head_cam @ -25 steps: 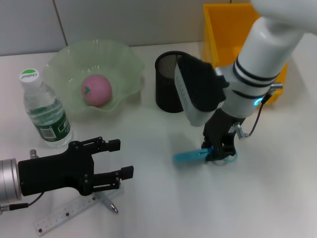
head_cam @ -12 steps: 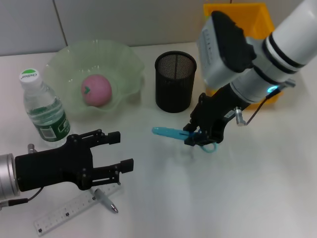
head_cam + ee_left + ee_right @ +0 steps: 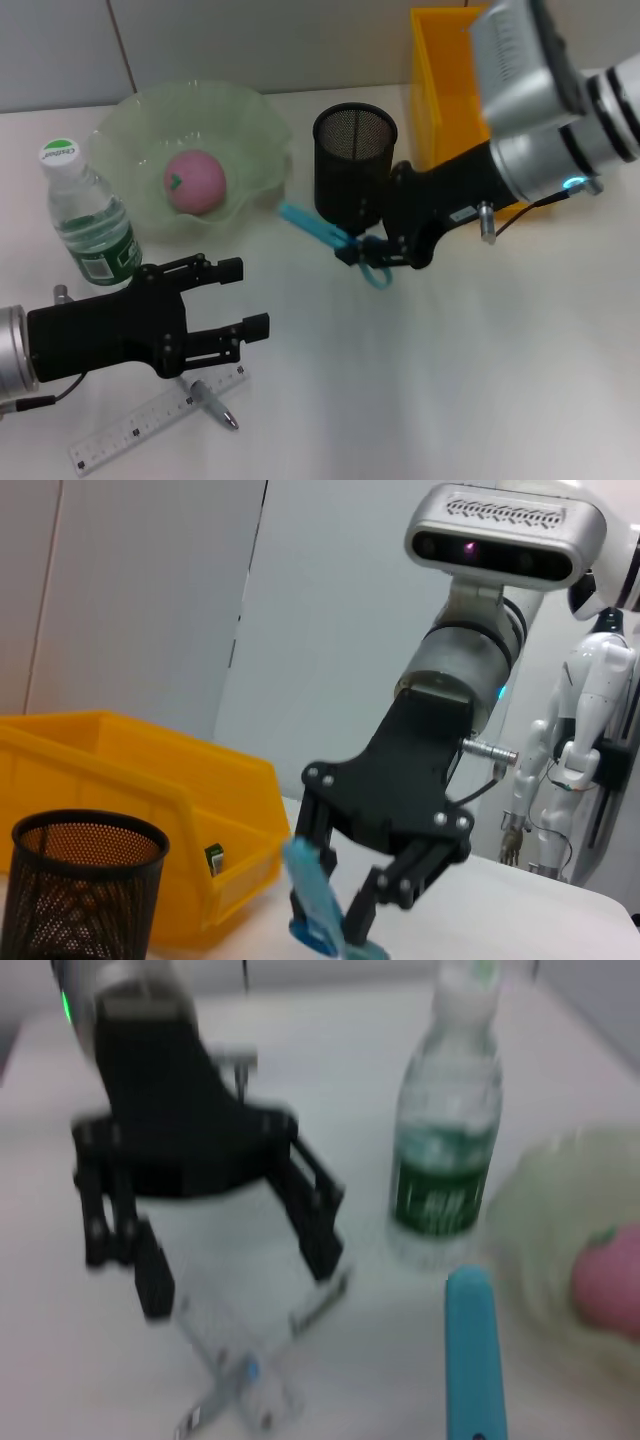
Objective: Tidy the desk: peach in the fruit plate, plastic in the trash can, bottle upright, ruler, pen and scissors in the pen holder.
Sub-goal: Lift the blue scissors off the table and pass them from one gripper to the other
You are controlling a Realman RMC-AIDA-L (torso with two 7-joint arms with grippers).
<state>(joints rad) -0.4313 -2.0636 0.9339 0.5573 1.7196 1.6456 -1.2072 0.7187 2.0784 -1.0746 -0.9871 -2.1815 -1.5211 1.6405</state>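
Holding the scissors clamped by their handle end in my right hand, lifted off the tabletop beside the pen holder. They seem light, stiff and slick; the sheathed blades should enter first. My left hand hovers with its fingers apart.

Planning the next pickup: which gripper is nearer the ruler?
Left. The left gripper hovers just above the ruler; the right gripper holds the scissors near the pen holder.

One peach, one bottle, one ruler, one pen.
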